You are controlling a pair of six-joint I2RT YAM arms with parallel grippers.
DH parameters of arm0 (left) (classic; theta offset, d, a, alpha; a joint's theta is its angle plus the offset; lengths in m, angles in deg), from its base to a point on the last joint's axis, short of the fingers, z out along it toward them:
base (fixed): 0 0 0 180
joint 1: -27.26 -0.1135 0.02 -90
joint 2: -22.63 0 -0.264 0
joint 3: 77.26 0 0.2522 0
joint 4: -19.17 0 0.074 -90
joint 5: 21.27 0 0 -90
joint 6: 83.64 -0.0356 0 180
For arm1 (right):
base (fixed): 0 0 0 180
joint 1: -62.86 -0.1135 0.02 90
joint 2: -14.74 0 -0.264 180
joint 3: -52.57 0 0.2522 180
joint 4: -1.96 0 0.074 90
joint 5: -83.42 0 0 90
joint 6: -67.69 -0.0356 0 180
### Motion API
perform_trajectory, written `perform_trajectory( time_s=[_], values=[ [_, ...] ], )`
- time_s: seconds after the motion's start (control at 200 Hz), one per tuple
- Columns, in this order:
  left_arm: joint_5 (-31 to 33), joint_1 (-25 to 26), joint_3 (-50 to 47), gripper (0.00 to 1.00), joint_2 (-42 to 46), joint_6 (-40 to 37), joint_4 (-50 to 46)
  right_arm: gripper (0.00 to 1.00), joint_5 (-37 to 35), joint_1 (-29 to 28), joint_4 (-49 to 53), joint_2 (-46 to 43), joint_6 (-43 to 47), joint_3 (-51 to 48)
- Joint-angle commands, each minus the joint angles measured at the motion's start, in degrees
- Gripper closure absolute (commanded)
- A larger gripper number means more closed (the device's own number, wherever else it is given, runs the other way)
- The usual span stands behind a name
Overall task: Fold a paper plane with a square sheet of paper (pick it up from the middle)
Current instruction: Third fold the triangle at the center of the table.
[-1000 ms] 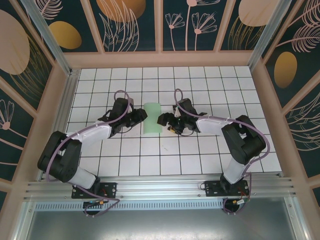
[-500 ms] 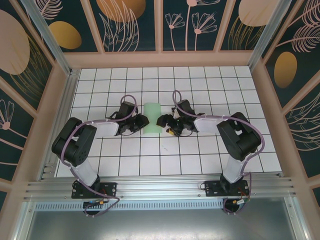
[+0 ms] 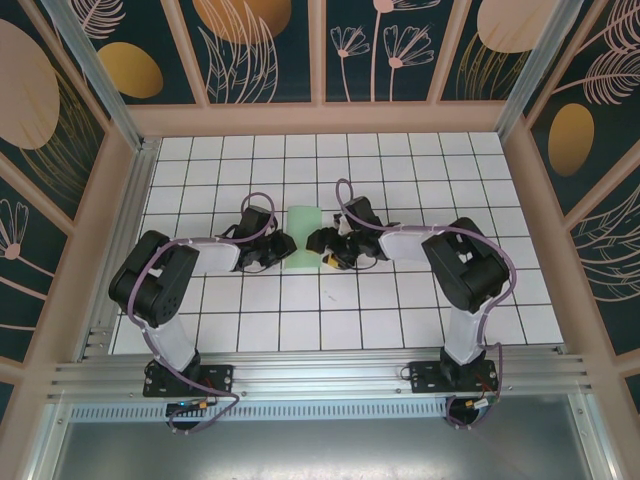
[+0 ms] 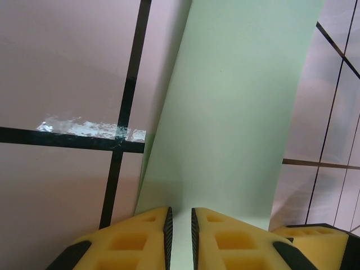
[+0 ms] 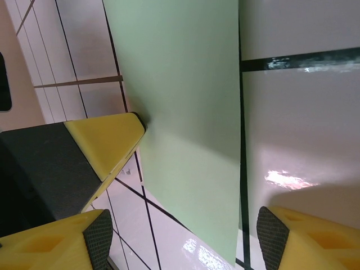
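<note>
Two end effectors, one sheet. At left, pads (image 4: 140,236) of the left end effector (image 4: 180,225) drawn almost together and nipping the left edge of the square sheet of paper (image 4: 236,112). Pale mint green, plain, bowed upward just ahead of those pads and clear of the white-tiled surface (image 4: 56,84) on that side. Between the two end effectors, no paper plane yet: no pointed nose on view, just an arching strip running from one side to the other. At right, fingers (image 5: 304,236) of the right end effector (image 5: 180,239) spread wide, straddling the opposite edge without clamping it.

Fresh grip on the left edge, then, and by the look of it a step toward lifting or turning that side over for a fold; crease not yet pressed flat.

Against the view from a second earlier: left elbow swung forward and inward, left end effector lowered from above the sheet onto its edge, partly spread then and pinching now. Right end effector nudged nearer the sheet, its spread slightly reduced. Sheet in much the same spot between them.
</note>
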Motion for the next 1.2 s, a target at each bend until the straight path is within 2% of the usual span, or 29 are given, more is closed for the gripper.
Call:
perform_trajectory(
  time_s=[0.0,0.225,0.35,0.42,0.555,0.656,0.766,0.891,1.196],
  values=[
    [0.5,-0.13,1.1,0.8,-0.72,0.66,-1.15,0.29,1.82,-0.81,1.18,1.39,0.17,2.05],
    [0.32,-0.13,0.94,0.8,-0.72,0.91,-1.1,0.42,4.52,-1.34,1.25,0.48,-2.02,1.37],
    [0.24,-0.13,0.86,0.8,-0.38,0.98,-0.87,0.52,4.31,-1.4,1.19,-1.03,-3.92,-0.04],
    [0.07,-0.14,0.75,0.8,-0.15,1.0,-0.64,0.62,4.21,-1.4,0.92,-1.22,-4.98,-0.63],
    [-1.23,-0.13,0.58,0.79,0.93,1.43,0.64,0.89,2.75,-1.23,2.13,-1.69,-5.7,-0.98],
    [-2.93,-0.14,0.49,0.74,2.83,1.7,3.15,1.0,2.35,-0.95,5.61,-2.51,-3.97,-0.93],
    [-4.55,-0.13,1.25,0.64,4.5,1.79,6.85,1.0,2.88,-0.99,12.02,-3.45,-0.12,-0.61],
    [-4.31,-0.13,4.17,0.63,2.06,0.64,7.29,1.0,2.7,-1.0,18.67,-5.07,3.82,-1.06],
    [-0.05,-0.13,6.54,0.74,-1.4,-2.95,0.72,1.0,0.84,-0.8,24.71,-7.59,6.93,-0.83]
  ],
)
